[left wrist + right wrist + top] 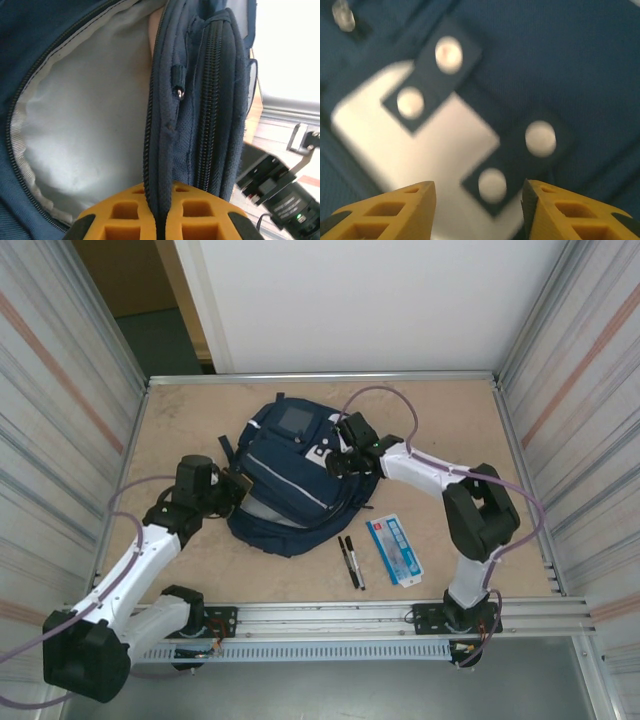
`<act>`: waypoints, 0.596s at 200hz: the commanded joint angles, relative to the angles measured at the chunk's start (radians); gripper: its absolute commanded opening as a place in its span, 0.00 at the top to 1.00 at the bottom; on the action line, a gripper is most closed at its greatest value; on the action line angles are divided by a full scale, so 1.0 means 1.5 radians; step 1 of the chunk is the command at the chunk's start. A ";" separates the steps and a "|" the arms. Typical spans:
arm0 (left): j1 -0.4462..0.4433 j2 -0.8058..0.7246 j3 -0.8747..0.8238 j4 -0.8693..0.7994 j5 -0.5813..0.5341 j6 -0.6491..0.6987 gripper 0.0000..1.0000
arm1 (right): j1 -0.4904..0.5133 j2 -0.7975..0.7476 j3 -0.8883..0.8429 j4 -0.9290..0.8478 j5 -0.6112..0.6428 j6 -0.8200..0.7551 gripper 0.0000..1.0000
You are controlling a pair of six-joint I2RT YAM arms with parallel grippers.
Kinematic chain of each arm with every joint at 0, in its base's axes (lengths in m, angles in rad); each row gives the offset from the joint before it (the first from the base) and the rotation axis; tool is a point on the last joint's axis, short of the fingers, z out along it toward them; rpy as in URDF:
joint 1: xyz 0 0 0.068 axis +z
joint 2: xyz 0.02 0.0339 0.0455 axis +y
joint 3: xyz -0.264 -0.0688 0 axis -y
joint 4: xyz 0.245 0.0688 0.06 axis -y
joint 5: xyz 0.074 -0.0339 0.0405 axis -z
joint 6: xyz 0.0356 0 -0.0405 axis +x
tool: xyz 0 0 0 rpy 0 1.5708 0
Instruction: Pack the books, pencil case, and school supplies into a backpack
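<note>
The navy backpack [290,485] lies in the middle of the table, its main compartment gaping toward the left and showing pale grey lining [85,135]. My left gripper [232,490] is shut on the backpack's zipper edge [160,200], holding that flap up. My right gripper [335,462] hovers over the backpack's front [560,60], open, its jaws apart above a white patch [420,150] with nothing between them. Two black pens [351,560] and the blue-and-white flat box [394,549] lie on the table to the right of the backpack. The books and the pencil case are hidden.
Metal walls close in the table on the left and right, and a rail [330,615] runs along the near edge. The right arm's wrist [280,190] sits close beside the backpack. Bare tabletop [180,420] lies behind and left of the backpack.
</note>
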 commanded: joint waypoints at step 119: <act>-0.200 -0.048 -0.024 -0.034 -0.126 -0.130 0.99 | -0.045 0.395 0.452 0.053 -0.237 0.096 0.56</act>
